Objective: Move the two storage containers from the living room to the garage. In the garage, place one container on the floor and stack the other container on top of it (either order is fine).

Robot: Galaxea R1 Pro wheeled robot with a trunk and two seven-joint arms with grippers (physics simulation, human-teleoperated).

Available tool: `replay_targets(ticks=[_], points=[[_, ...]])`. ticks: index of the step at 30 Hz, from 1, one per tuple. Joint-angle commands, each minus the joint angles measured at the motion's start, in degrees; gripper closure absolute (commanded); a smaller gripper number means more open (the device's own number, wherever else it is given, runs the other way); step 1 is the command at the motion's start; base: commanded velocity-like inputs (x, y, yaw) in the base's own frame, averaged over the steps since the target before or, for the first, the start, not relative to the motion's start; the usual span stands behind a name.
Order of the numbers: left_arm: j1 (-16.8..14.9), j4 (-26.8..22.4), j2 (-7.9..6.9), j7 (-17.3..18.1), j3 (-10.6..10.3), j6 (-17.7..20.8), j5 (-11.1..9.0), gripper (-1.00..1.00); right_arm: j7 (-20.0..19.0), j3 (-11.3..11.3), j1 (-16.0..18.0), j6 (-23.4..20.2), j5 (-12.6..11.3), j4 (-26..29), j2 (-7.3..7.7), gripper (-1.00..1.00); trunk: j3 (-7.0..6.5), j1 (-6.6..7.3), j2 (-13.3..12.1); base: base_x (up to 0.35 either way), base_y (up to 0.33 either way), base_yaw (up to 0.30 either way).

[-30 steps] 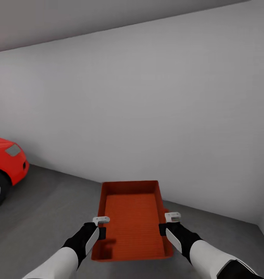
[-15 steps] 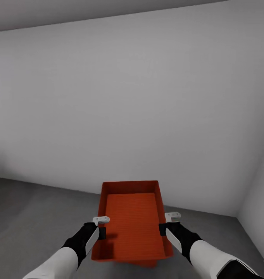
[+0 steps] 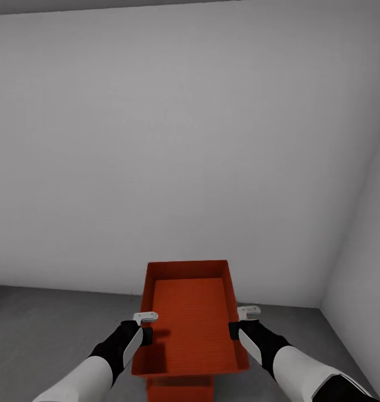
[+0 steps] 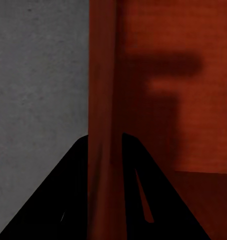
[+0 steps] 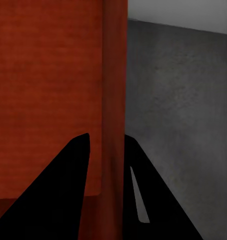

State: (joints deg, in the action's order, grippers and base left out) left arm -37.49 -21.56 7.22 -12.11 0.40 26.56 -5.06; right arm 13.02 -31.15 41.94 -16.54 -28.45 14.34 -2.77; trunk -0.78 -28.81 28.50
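The held storage container (image 3: 190, 321) hangs level over the grey floor (image 3: 44, 329), empty inside — its left wall pinched by the left tool (image 3: 147, 326), its right wall by the right tool (image 3: 241, 322). Directly beneath it, the second container (image 3: 181, 389) shows at its near end, facing the grey-white wall (image 3: 173, 139).

- A plain grey-white wall (image 3: 173, 151) fills most of the frame.
- A second wall (image 3: 362, 245) meets it at a corner at the right.
- A ceiling strip (image 3: 44, 5) runs along the top left.
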Motion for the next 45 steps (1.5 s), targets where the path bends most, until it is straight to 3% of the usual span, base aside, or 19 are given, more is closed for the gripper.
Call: replay_targets(ticks=[1,11,34,45], points=[[0.05,0.64,-2.91,-0.63,-0.28,0.51,0.93,1.00,0.42,-0.32,0.07,1.42,0.42,0.25,0.05,1.00,0.01,-0.05,0.03,0.319,0.000,-0.042],[0.05,0.64,-2.91,-0.69,-0.28,0.57,0.95,1.00,0.42,-0.32,0.07,1.42,0.42,0.25,0.05,1.00,0.01,-0.05,0.03,0.298,0.000,-0.006],[0.05,0.64,-2.91,-0.66,-0.24,0.58,0.93,1.00,0.42,-0.32,0.07,1.42,0.42,0.25,0.07,1.00,0.01,-0.05,0.03,0.087,0.063,0.000],[0.05,0.64,-2.91,-0.63,-0.29,0.59,0.93,1.00,0.42,-0.32,0.07,1.42,0.42,0.25,0.07,1.00,0.01,-0.05,0.03,0.119,0.212,0.000]])
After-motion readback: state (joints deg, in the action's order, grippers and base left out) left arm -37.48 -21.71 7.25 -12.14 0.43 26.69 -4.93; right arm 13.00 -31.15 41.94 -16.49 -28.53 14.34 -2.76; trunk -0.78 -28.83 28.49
